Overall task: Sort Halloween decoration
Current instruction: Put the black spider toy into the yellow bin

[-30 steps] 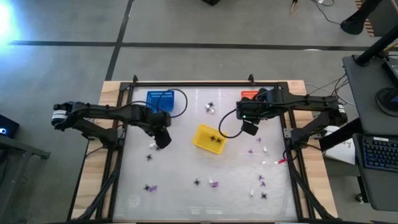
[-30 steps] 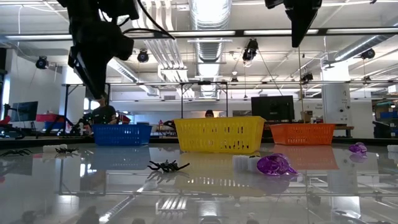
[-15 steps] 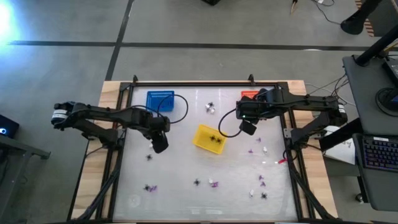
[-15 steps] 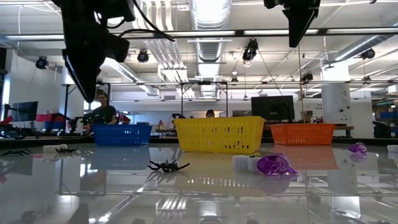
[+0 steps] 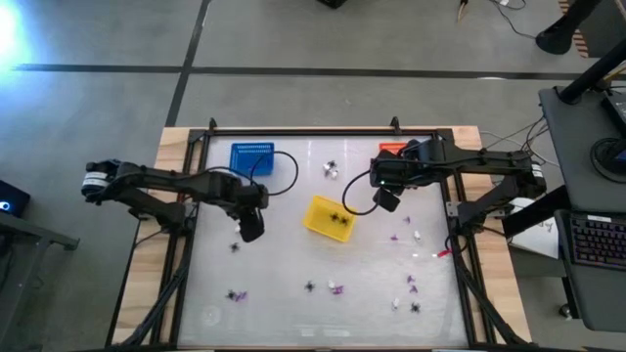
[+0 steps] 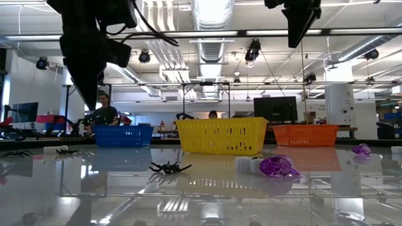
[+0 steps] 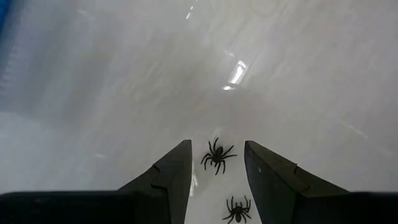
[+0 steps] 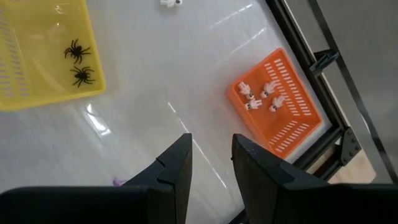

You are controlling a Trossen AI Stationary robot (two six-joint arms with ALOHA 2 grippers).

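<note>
I am between picks in the sorting, lining up on a black spider. My left end effector [image 7: 215, 180] hangs over the left half of the glossy surface [image 5: 293, 264], nearer its far edge than its near one, fingers spread with nothing between them. Through the gap I see one black spider [image 7: 217, 155] lying flat on the surface, and a second spider [image 7: 236, 210] just beside it. My judgement: the next move is a straight descent over the first spider, then a close on its body without sweeping the thin legs aside.

My right end effector [image 8: 210, 163] waits spread and empty near the far right corner, between the yellow basket [image 8: 37, 87] and the orange basket [image 8: 292, 118].

The spiders are thin, many-legged and matte; two already lie in the yellow basket and small white pieces [image 8: 260, 94] in the orange one. All three baskets, the blue basket [image 5: 251, 159] included, are rectangular slotted plastic. Further black, purple and white pieces are scattered toward the near edge, where a translucent purple piece [image 6: 278, 167] lies. The surface is smooth and reflective, so I expect light pieces to skid.
</note>
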